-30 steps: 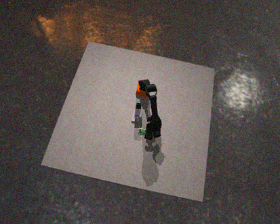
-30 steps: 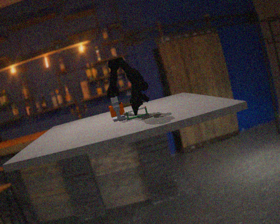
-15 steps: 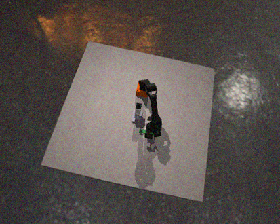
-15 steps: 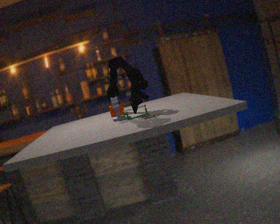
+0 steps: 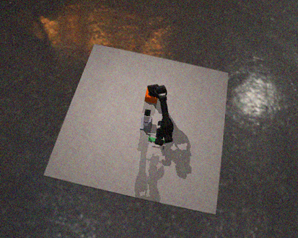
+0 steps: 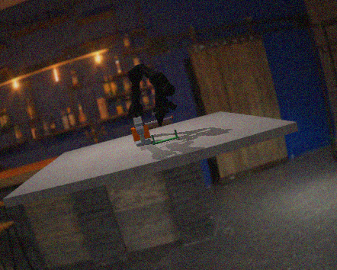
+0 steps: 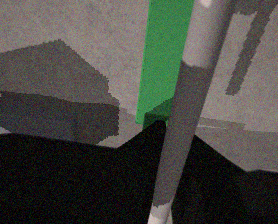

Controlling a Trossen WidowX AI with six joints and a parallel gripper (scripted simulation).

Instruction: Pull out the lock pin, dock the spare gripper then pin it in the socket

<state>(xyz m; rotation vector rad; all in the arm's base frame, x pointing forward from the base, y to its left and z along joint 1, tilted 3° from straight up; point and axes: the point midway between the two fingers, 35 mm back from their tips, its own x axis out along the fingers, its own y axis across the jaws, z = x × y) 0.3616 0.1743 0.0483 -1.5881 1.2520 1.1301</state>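
My gripper (image 6: 160, 123) (image 7: 166, 130) is shut on the lock pin (image 6: 168, 118) (image 7: 192, 95), a slim grey rod. It holds the pin above the green rack (image 5: 152, 139) (image 6: 165, 141) (image 7: 162, 55). The pin slants across the wrist view. The rack's two short uprights carry nothing. A pale grey upright piece (image 5: 146, 122) (image 6: 139, 123) with a dark part on one side stands beside the rack. I cannot tell from these views whether it is the mount or the spare gripper, nor what its socket holds.
The orange block (image 5: 150, 96) (image 6: 135, 135) is the arm's base, partly hidden by the arm and the grey piece. All stand on the pale square table top (image 5: 104, 133) (image 6: 84, 160). The arm's shadow falls across it.
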